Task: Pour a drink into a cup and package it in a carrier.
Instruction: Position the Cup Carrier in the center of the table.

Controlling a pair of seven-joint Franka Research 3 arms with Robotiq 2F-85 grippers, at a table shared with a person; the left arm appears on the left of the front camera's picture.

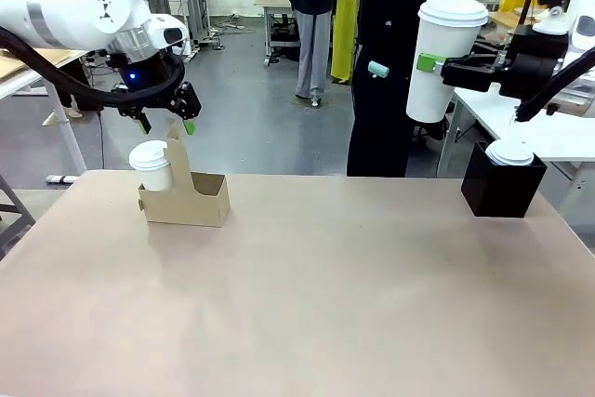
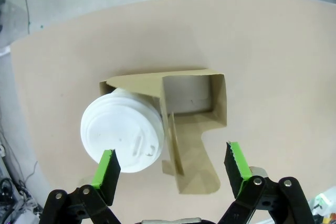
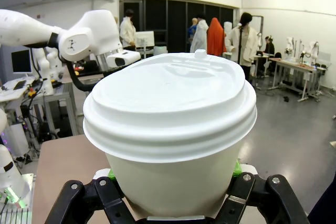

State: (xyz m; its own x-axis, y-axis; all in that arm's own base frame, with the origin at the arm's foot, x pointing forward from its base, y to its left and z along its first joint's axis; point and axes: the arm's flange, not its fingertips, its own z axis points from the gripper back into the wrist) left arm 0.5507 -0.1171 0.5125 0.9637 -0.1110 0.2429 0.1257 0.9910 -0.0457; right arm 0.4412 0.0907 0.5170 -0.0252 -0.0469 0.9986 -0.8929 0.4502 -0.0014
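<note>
On the left of the table (image 1: pixel 307 304) stands the brown carrier (image 1: pixel 197 202), and a lidded cup (image 1: pixel 152 166) sits in its left slot, white lid on. The slot beside it is empty, as the left wrist view of the carrier (image 2: pixel 202 103) and the lidded cup (image 2: pixel 122 132) shows. Far to the right, a second cup (image 1: pixel 444 53), also lidded, hangs high in the air, well clear of the table. Below it, at the table's right edge, a black box (image 1: pixel 502 194) holds white lids (image 1: pixel 509 152).

The left claw (image 1: pixel 167 124) hovers just over the carrier's upright handle panel. Its green pads (image 2: pixel 107 171) stand apart either side of the panel and grip nothing, though I can't quite tell if one brushes the card. The right claw (image 1: pixel 437 64) is clamped on the second cup (image 3: pixel 168 129), its fingers (image 3: pixel 112 174) pressed to the paper wall below the lid.
</note>
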